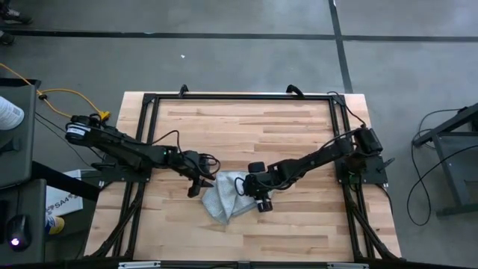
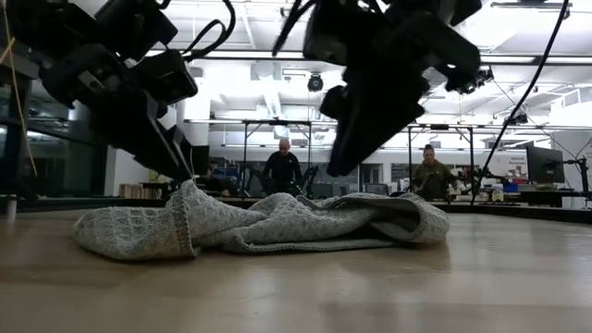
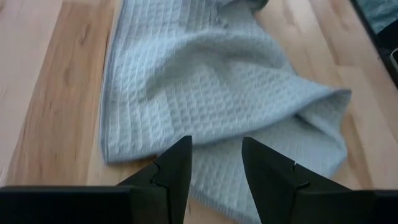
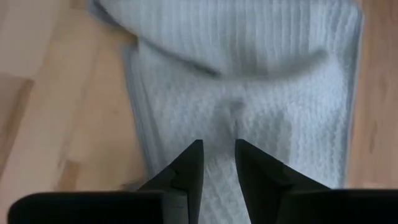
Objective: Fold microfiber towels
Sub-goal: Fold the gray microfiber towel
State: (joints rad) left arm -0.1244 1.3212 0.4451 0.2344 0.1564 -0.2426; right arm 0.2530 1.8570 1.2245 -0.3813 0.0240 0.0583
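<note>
A light grey-blue ribbed microfiber towel (image 1: 224,196) lies rumpled on the wooden table (image 1: 246,127) near its front middle, with loose folds and one raised hump (image 2: 190,199). My left gripper (image 3: 216,149) is open and slants down over the towel's left edge, with its fingertips (image 2: 180,168) just above the hump. My right gripper (image 4: 219,152) is open with a narrower gap. It points steeply down over the towel's right part (image 4: 261,81), clear above it in the low view (image 2: 340,162).
A black frame (image 1: 239,96) runs along the table's far edge and down both sides. Bare wood lies on all sides of the towel. In the low view, people (image 2: 282,166) sit in the room far beyond the table.
</note>
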